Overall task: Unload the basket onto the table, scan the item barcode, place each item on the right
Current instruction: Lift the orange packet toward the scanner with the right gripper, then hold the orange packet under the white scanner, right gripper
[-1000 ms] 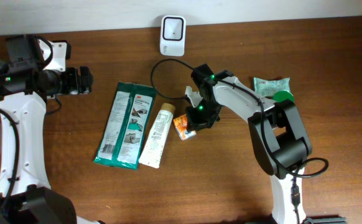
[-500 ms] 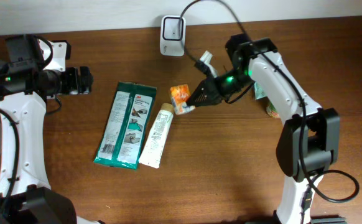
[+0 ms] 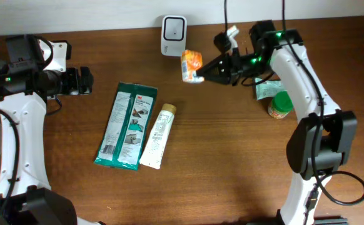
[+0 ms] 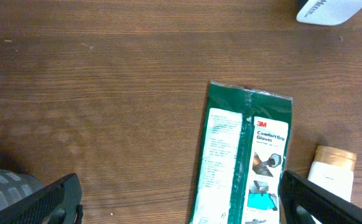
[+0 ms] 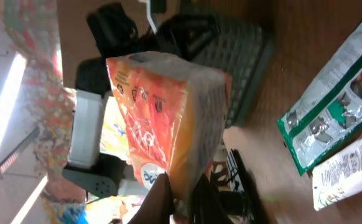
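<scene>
Glove packet, white tube, scanner edge

I work over a dark brown wooden desk, its grain running left to right, with a soft sheen on the bare wood. Along the top edge of the overhead view runs a plain white wall, meeting the desk's far edge. In my left wrist view the same brown wood fills most of the frame. My right wrist view is tilted: a bright strip light glares at the left edge, and a blurred colourful patterned surface sits upper left; I cannot tell what it is.
</scene>
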Motion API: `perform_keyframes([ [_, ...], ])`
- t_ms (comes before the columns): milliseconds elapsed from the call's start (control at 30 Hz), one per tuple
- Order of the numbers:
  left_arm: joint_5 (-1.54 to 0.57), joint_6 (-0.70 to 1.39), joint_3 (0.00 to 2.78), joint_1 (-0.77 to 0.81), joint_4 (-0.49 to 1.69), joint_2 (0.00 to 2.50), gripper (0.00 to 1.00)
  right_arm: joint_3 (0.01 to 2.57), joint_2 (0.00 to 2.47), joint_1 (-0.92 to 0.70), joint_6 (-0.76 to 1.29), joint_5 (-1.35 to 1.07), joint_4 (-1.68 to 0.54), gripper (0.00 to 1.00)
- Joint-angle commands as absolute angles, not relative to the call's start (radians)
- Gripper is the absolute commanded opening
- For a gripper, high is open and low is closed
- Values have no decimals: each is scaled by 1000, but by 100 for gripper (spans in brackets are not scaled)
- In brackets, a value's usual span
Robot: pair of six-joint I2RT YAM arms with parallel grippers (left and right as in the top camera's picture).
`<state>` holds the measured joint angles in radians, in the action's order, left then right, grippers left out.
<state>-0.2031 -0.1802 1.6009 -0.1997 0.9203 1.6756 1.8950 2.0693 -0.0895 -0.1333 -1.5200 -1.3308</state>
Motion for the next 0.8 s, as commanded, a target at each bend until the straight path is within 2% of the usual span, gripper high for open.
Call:
perform_keyframes([
  [0, -214, -197, 1607, -206, 918, 1668, 99, 1953, 2052, -65, -95, -1552, -1332, 4],
  [200, -214, -197, 1607, -206, 918, 1668, 99, 1972, 2045, -33, -127, -1547, -1339, 4],
  [233, -214, -197, 1607, -206, 918, 1668, 99, 1972, 2044, -41, -125, -1460, -1338, 4],
  [367, -214, -197, 1607, -206, 918, 1668, 99, 2012, 2044, -131, 47, -908, -1269, 4],
  [400, -214, -197, 1607, -206, 918, 1668, 99, 2086, 2045, -186, 115, -674, -1254, 4],
  [500, -214, -197, 1607, -206, 918, 1668, 99, 2260, 2045, -324, 166, -182, -1216, 4],
  [600, -214, -197, 1607, -206, 918, 1668, 99, 2283, 2065, -470, 37, 300, -971, 4],
  [667, -214, -197, 1607, -206, 918, 1668, 99, 2283, 2117, -520, -90, 465, -804, 4],
  [767, -214, -197, 1607, -206, 918, 1668, 99, 2283, 2237, -522, -296, 536, -558, 4],
])
